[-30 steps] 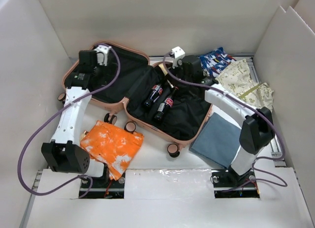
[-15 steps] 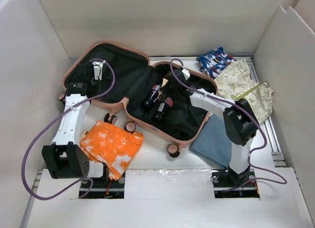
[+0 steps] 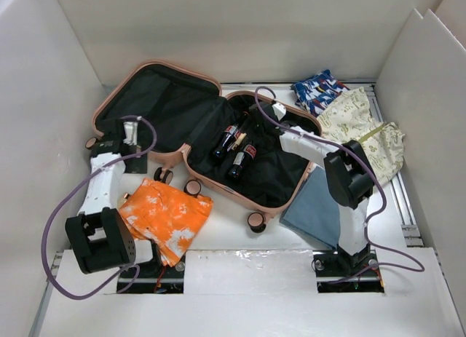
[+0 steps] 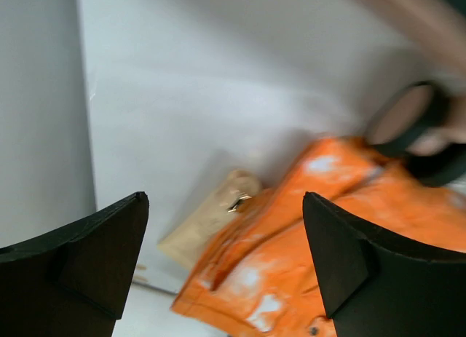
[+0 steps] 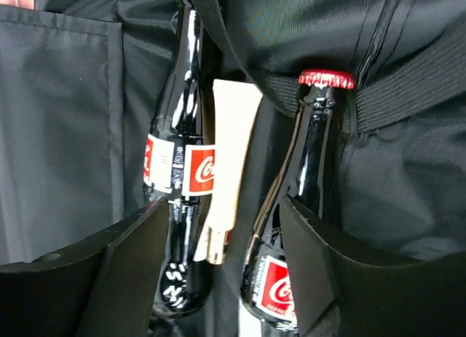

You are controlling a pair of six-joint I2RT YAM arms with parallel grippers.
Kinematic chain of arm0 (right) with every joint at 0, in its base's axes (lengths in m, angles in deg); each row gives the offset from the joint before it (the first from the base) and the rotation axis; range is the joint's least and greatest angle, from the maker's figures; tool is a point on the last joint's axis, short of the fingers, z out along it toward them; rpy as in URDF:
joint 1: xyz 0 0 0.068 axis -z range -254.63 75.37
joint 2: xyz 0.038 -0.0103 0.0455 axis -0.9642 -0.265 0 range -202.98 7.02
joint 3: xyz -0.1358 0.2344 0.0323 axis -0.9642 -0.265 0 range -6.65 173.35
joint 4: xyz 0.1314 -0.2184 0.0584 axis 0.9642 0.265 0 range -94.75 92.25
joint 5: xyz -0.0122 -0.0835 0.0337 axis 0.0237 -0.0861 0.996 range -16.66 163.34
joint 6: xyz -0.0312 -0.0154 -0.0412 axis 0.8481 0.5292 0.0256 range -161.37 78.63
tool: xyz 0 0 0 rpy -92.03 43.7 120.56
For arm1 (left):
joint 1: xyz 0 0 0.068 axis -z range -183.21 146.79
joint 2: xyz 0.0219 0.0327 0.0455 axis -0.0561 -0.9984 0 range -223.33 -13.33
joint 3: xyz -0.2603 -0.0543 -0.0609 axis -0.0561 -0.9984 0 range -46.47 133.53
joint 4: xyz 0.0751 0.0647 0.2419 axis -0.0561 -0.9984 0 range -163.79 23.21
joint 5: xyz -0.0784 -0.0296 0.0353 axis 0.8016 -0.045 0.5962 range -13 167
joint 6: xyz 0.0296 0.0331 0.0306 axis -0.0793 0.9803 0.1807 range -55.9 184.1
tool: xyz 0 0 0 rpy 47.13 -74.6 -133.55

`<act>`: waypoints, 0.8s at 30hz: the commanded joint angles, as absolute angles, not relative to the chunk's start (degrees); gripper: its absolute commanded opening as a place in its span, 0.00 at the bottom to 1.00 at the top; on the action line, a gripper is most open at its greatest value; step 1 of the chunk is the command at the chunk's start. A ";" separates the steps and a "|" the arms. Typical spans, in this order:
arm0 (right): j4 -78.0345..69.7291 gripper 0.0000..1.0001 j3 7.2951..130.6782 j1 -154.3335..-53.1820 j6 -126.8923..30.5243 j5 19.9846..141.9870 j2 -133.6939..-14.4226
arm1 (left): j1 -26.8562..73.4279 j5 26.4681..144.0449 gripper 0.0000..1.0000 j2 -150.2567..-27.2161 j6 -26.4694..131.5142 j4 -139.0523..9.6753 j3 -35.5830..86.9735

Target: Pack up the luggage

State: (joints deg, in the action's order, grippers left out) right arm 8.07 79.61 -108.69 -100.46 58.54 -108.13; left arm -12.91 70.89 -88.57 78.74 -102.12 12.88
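Note:
The luggage (image 3: pixel 138 97) lies open, its pink lid to the left and the black-lined base (image 3: pixel 284 180) to the right. Two cola bottles (image 3: pixel 227 139) (image 3: pixel 242 160) lie in the base under a black strap (image 5: pixel 408 86). A cream tube (image 5: pixel 229 169) rests loose between the bottles (image 5: pixel 178 155) (image 5: pixel 306 169). My right gripper (image 5: pixel 226 257) hovers open just above them, its fingers astride the tube's lower end without touching it. Outside the lid's near-left corner my left gripper (image 4: pixel 226 257) is open and empty, above an orange garment (image 4: pixel 349 228).
The orange garment (image 3: pixel 166 217) lies in front of the luggage, a beige item (image 4: pixel 211 217) poking from under it. A folded blue cloth (image 3: pixel 320 206) is at the right, with a blue patterned fabric (image 3: pixel 317 89) and a cream printed cloth (image 3: pixel 360 122) behind. White walls enclose the table.
My right gripper came down into the base and opened, leaving the cream tube between the bottles. My left arm drew back out of the lid toward the near left.

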 commanded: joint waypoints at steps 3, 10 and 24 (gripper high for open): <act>4.40 0.69 83.44 -109.00 -88.50 56.56 -104.78 | -26.04 76.36 0.79 -87.42 86.06 -101.94 9.87; -0.79 0.68 84.68 -111.36 -73.73 58.32 -99.51 | -27.28 79.63 0.86 -83.03 95.29 -101.78 0.38; -8.97 0.65 78.88 -113.04 -61.94 62.27 -88.34 | -42.06 94.13 0.74 -87.60 101.63 -104.40 1.34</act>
State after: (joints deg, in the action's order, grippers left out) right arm -5.52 80.27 -112.61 -65.05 60.72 -89.66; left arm -41.91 89.38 -90.19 98.36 -101.64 -0.63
